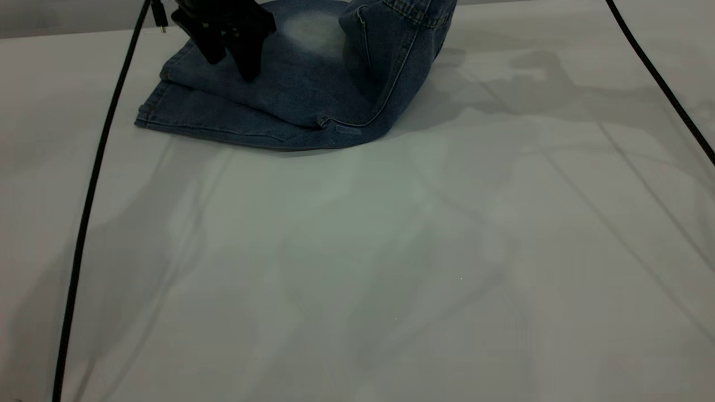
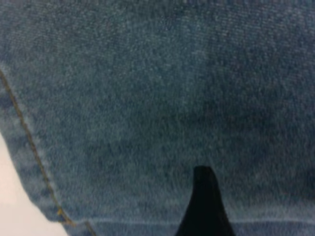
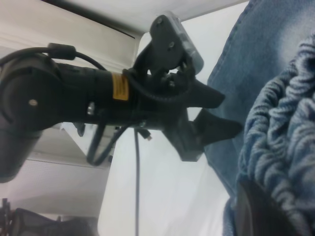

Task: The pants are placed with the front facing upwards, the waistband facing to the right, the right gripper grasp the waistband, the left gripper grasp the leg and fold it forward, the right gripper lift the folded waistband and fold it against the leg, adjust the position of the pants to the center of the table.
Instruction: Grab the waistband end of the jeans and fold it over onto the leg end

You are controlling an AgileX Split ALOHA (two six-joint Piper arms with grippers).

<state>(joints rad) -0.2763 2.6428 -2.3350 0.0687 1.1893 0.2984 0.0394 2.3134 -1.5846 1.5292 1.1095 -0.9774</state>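
Left hand (image 1: 237,53) parted over folded pants (image 1: 290,106), waistband (image 3: 280,142) raised rightward in right hand.

A pale wall (image 1: 56,17) runs behind the tabletop. In the right wrist view, some dark clutter (image 3: 34,221) sits far off, too blurry to name.

Dim, even light with a cool grey-green cast falls on the table (image 1: 391,251). Soft, overlapping grey shadows (some broad, some thin diagonal streaks) spread across its surface, and a darker shadow lies just right of the pants (image 1: 290,95). No glare shows on the tabletop. The left wrist view is blurred and close, the denim weave smeared and one dark fingertip (image 2: 204,206) out of focus. In the right wrist view the near waistband (image 3: 275,147) is soft, while the left gripper (image 3: 221,115) is sharper against a bright background.
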